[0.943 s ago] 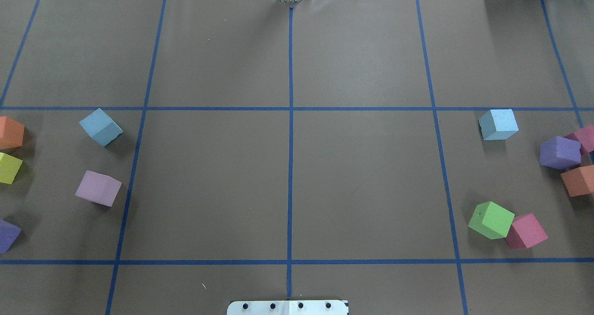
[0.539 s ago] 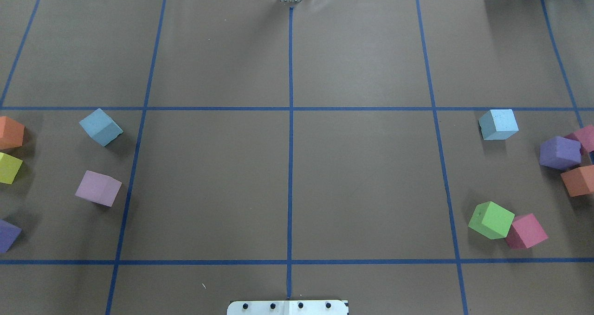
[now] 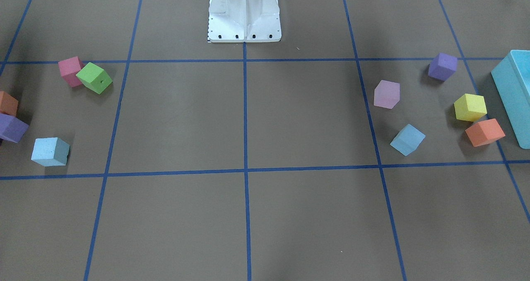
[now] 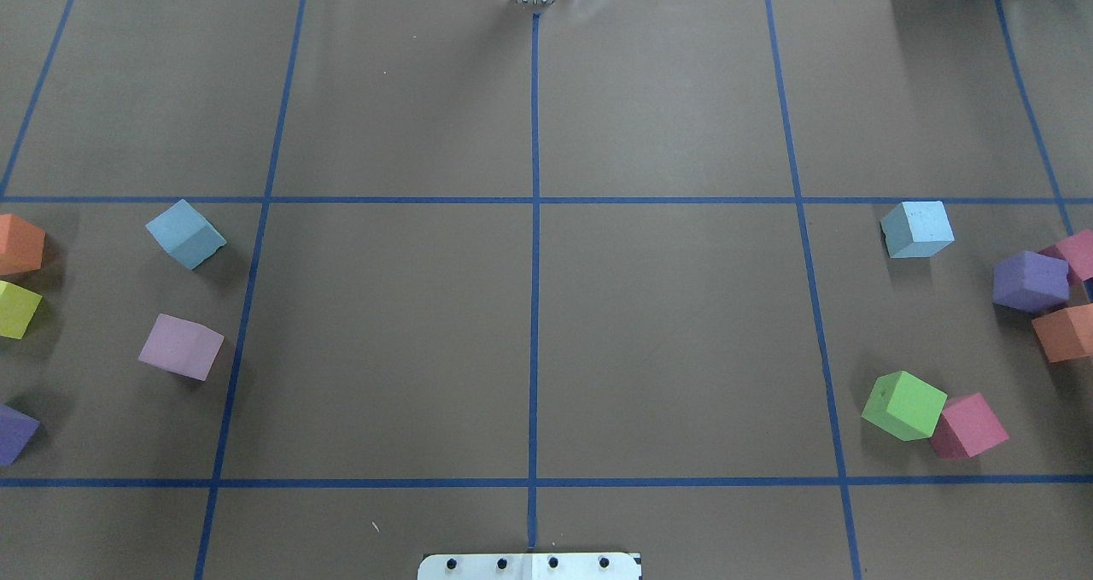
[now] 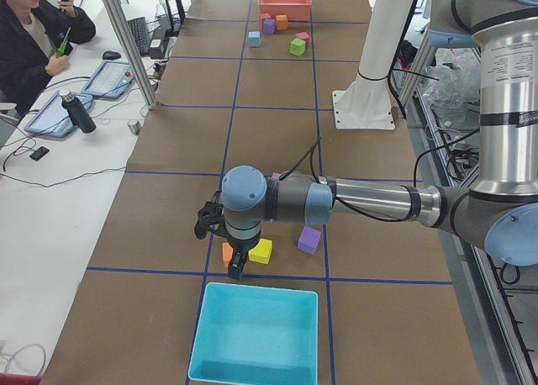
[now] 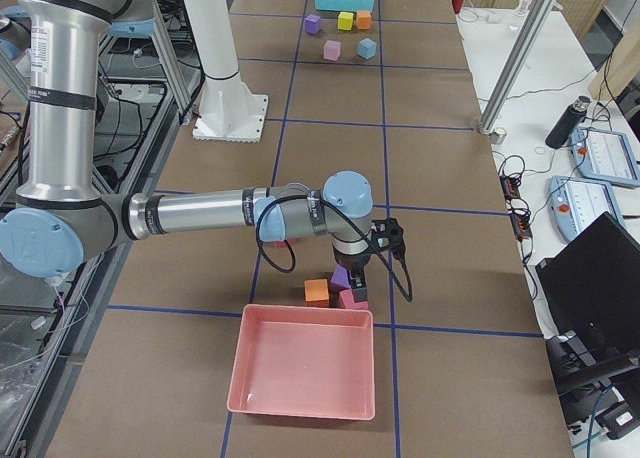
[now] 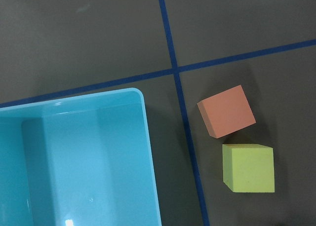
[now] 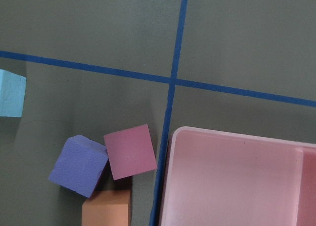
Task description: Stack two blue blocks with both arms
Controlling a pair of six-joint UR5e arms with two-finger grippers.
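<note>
Claws at the ends of the table (image 4: 666, 324), blocks untouched.
The left gripper (image 5: 234, 266) hangs by the teal box (image 5: 256, 334), the right gripper (image 6: 356, 281) by the pink tray (image 6: 303, 373) (both claws open and empty); the left blue block (image 4: 185, 234) and right blue block (image 4: 918, 229) sit well apart on the table.

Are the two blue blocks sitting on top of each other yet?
No, the left blue block and the right blue block lie far apart at opposite sides of the overhead view.
</note>
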